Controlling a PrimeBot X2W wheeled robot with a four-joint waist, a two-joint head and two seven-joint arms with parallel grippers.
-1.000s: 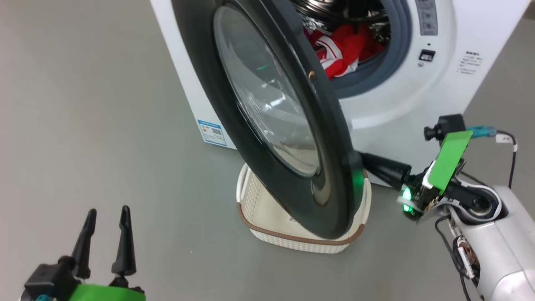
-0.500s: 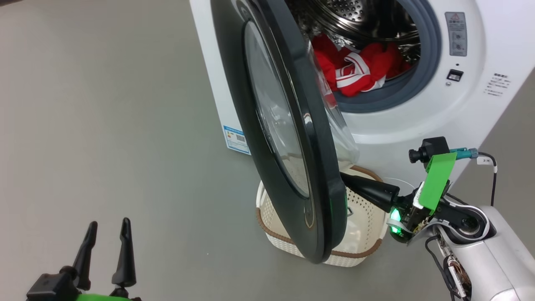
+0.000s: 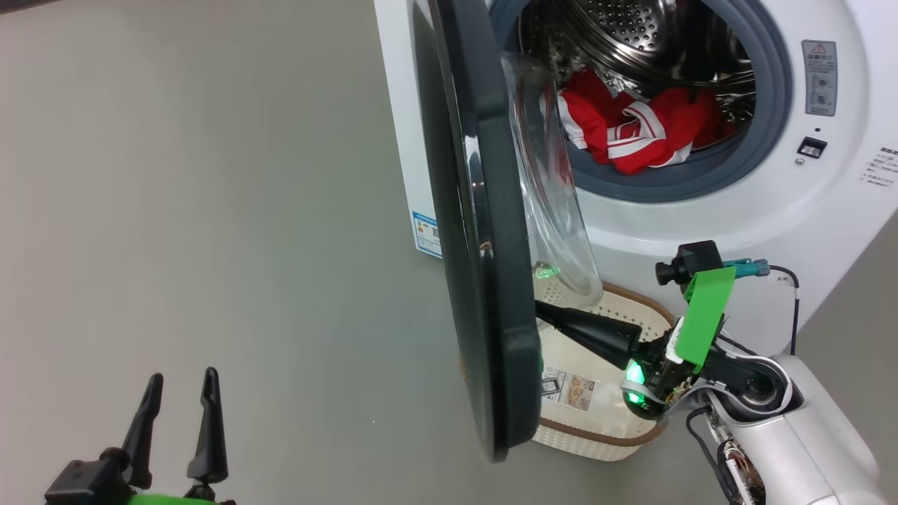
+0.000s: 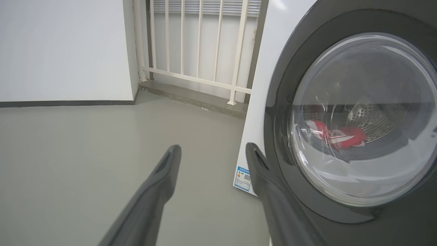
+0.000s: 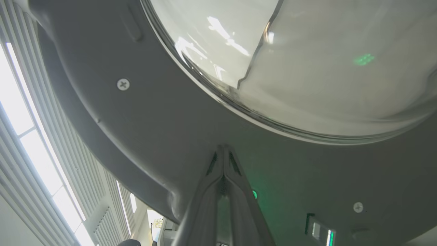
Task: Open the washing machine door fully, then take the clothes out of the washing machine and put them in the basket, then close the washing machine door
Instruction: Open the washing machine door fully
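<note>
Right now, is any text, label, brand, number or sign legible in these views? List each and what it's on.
No words are legible; all are too small or blurred.
Blue label sticker, lower corner of the washing machine: unreadable.
Grey label beside the drum opening: red warning triangle, text unreadable.
Dark print on its white front: unreadable.
Paper label on the bottom of the basket: unreadable.
Cable tag: unreadable.

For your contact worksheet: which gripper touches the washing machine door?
The right gripper, shut, tips against the inner rim of the door; the left gripper hangs open, clear of it.
</note>
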